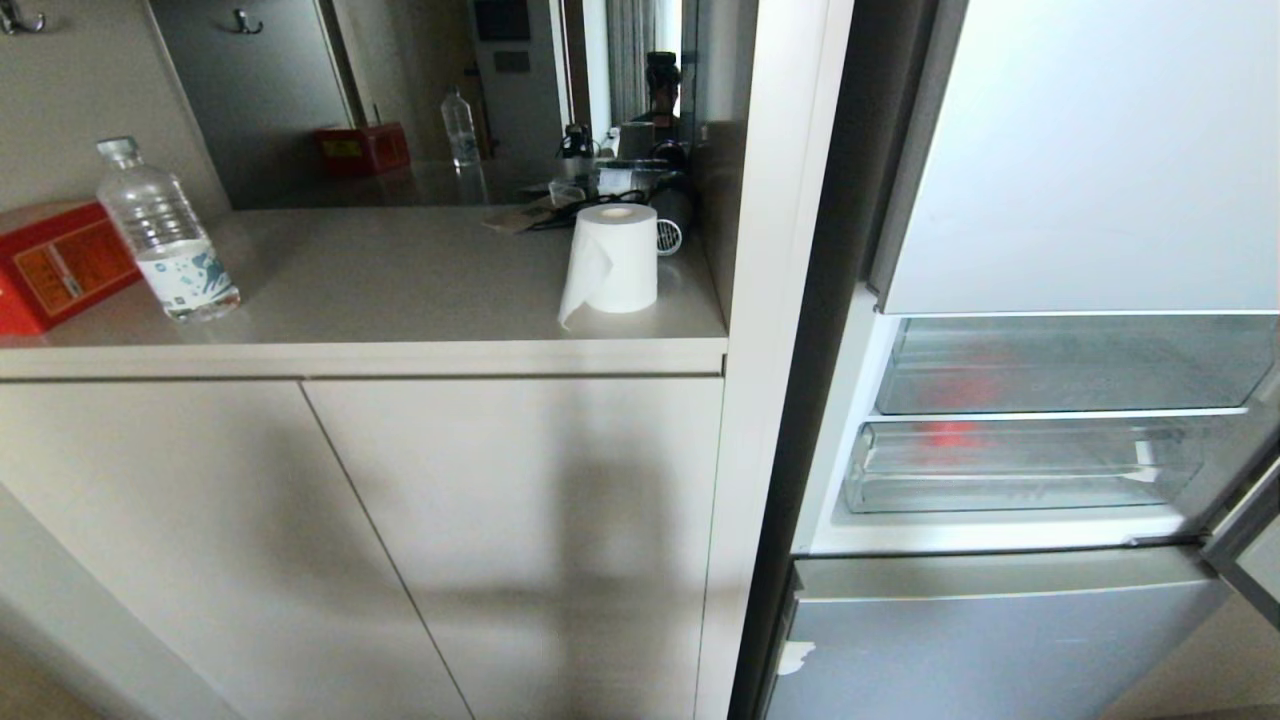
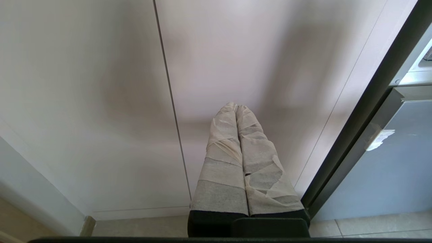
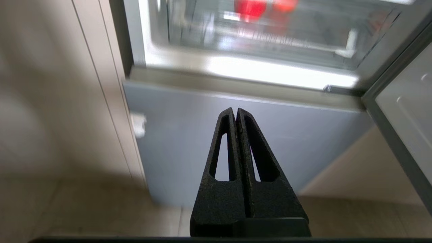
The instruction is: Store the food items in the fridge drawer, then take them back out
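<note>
The fridge stands open on the right of the head view. Its shallow clear fridge drawer (image 1: 1020, 475) is pushed in below a taller clear bin (image 1: 1080, 365). Through the plastic the food items show as a red blur (image 1: 950, 435), with a fainter red patch above it (image 1: 985, 368). In the right wrist view they appear as a red piece (image 3: 249, 6) and an orange-red piece (image 3: 285, 4) behind the drawer front (image 3: 270, 37). My right gripper (image 3: 235, 110) is shut and empty, low before the grey-blue lower panel (image 3: 270, 141). My left gripper (image 2: 236, 107), tape-wrapped, is shut and empty, facing the cabinet doors.
A counter (image 1: 400, 290) to the left carries a water bottle (image 1: 165, 235), a red box (image 1: 55, 265) and a paper roll (image 1: 612, 258). The open fridge door (image 1: 1245, 560) juts out at the far right. Beige cabinet doors (image 1: 500, 540) fill the lower left.
</note>
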Controlling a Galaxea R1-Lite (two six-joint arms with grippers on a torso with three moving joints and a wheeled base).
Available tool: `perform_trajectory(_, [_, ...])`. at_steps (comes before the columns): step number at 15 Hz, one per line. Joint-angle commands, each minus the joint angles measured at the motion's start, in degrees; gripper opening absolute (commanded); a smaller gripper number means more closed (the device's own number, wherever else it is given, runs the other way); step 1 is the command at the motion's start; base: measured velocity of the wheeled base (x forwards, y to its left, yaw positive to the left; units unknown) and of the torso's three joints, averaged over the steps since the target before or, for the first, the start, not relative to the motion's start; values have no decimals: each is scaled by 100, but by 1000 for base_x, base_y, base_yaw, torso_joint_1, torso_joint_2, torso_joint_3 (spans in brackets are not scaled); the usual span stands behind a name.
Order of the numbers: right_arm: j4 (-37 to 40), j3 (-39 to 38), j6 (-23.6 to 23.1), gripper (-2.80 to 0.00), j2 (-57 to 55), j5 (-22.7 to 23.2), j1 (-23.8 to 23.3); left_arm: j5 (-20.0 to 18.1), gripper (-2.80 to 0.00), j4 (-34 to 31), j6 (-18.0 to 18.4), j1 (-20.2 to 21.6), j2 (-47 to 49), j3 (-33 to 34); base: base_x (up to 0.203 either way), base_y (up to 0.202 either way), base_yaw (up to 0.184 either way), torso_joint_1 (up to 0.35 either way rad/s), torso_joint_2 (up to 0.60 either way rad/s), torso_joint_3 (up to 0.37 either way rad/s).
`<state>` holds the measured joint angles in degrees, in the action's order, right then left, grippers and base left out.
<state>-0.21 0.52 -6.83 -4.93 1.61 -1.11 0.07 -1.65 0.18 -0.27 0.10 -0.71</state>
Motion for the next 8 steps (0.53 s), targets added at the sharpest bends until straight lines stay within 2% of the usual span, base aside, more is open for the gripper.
perform_trajectory(1, [9, -53, 370, -280, 501, -66, 94, 1, -280, -2, -1, 0, -1, 0, 0, 0, 0, 0, 0, 0])
perform_trajectory(3, [12, -61, 546, -280, 493, -143, 103, 1, -280, -2, -1, 0, -1, 0, 0, 0, 0, 0, 0, 0])
perform_trajectory(8, [12, -61, 595, -280, 485, -145, 103, 1, -280, -2, -1, 0, -1, 0, 0, 0, 0, 0, 0, 0])
